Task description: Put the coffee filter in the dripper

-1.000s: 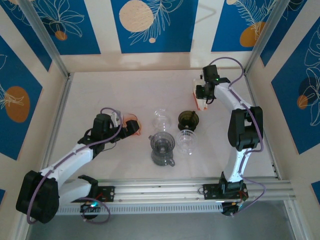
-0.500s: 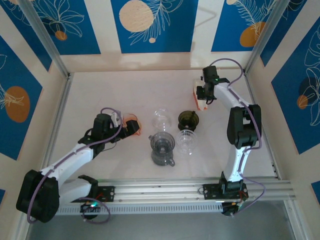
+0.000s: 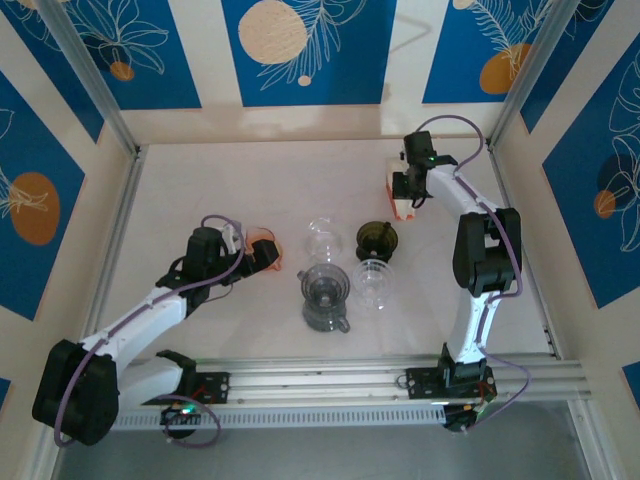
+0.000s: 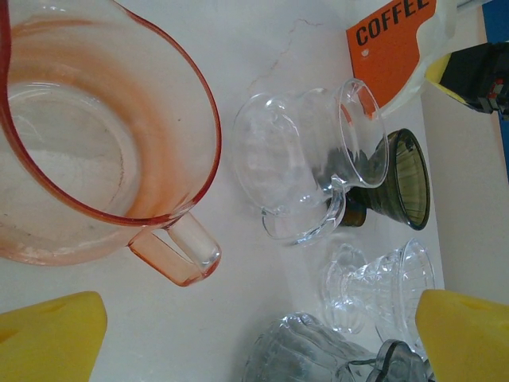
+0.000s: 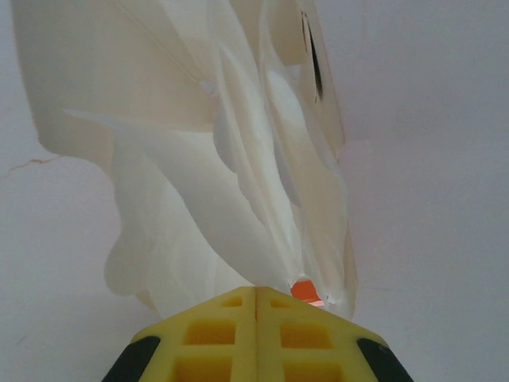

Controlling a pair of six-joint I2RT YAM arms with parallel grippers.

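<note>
Pinching a filter [image 5: 231, 167] at the pack, with the dripper step not yet reached.
Your right gripper [image 3: 407, 197] has its jaws pressed together on white filter paper at the orange pack [image 3: 398, 209], at the far right of the counter [image 3: 220, 180], near the dark dripper [image 3: 377, 238] but apart from it. Your left gripper [image 3: 265, 256] has its jaws apart just beside the pink cup [image 4: 171, 171]. Next, by my judgement, you must lift a single filter clear of the pack, carry it over a dripper mouth and seat it point-down. Count: three drippers, the dark one, a clear one and a grey one; one pack; one pink cup; one clear jug [image 3: 320, 238]; one grey carafe [image 3: 325, 297].
</note>
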